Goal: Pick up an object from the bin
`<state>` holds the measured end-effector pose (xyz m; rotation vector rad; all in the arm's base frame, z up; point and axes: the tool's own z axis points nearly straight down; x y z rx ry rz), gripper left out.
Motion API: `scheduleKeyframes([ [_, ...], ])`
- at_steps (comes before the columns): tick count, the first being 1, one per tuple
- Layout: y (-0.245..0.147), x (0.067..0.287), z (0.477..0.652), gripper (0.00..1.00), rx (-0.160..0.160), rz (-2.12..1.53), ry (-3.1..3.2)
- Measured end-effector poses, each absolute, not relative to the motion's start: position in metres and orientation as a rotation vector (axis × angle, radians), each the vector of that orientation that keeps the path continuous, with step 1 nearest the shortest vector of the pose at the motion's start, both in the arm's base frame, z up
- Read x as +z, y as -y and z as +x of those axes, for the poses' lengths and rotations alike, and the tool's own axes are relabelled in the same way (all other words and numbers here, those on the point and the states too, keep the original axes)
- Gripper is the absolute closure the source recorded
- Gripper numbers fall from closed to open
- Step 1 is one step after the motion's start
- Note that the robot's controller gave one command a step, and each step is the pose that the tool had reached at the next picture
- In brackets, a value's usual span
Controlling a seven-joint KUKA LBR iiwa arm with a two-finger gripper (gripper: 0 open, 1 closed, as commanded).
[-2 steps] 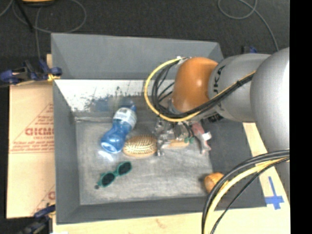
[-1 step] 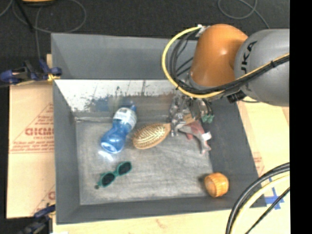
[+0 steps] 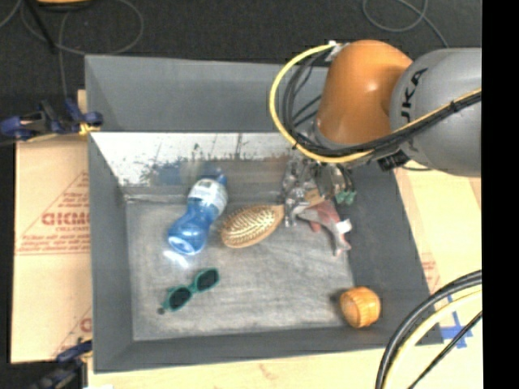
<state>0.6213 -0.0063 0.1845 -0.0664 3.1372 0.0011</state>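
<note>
Tool (image 3: 302,194) just right of the brush (image 3: 250,226), handle end toward it, long axis running left and slightly down (released or clenched: cannot tell).

Arm link (image 3: 446,112): rounded, smooth grey casing.
Marking (image 3: 410,96): black letters "UKA" on the grey casing.
Wrist cover (image 3: 361,87): orange, domed, glossy.
Cables (image 3: 281,96): yellow and black, looped beside the cover.
Gripper (image 3: 298,205): silvery metal, small green part.
</note>
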Motion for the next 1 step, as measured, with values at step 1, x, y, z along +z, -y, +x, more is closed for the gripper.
scheduleKeyframes([
  [1,0.0018,0.2501,0.6263,1.00,0.002,-0.061,-3.137],
])
